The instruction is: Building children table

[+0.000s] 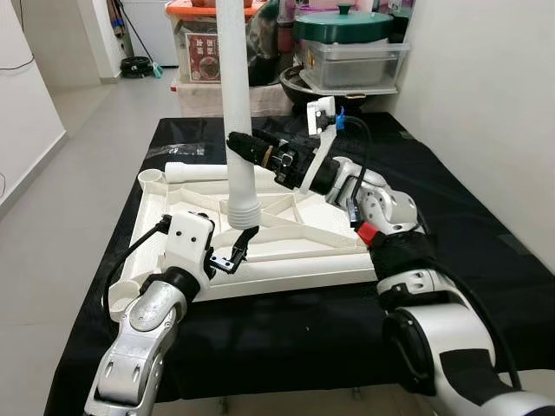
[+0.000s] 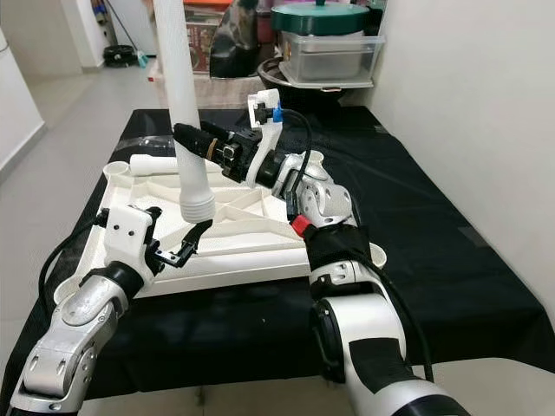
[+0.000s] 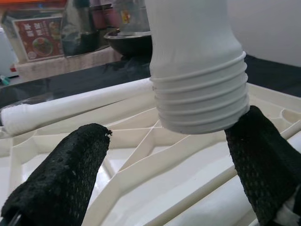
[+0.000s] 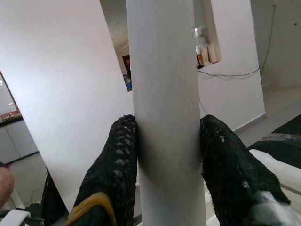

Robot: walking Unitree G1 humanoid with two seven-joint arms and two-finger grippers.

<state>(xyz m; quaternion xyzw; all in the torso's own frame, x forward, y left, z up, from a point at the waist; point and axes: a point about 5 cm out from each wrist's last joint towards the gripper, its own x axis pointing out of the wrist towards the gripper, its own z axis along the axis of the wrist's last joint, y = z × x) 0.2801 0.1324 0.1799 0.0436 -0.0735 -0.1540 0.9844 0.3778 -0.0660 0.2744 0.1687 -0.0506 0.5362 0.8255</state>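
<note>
Our right gripper clamped the white leg upright (threaded end down) over the upturned tabletop; our left gripper waited wide beneath it, one finger touching.

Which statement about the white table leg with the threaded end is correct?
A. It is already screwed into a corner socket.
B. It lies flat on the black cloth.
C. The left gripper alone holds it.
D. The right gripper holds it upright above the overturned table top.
D: the right gripper has its jaws shut on the table leg, which stands upright with its threaded end free above the table top.
</note>
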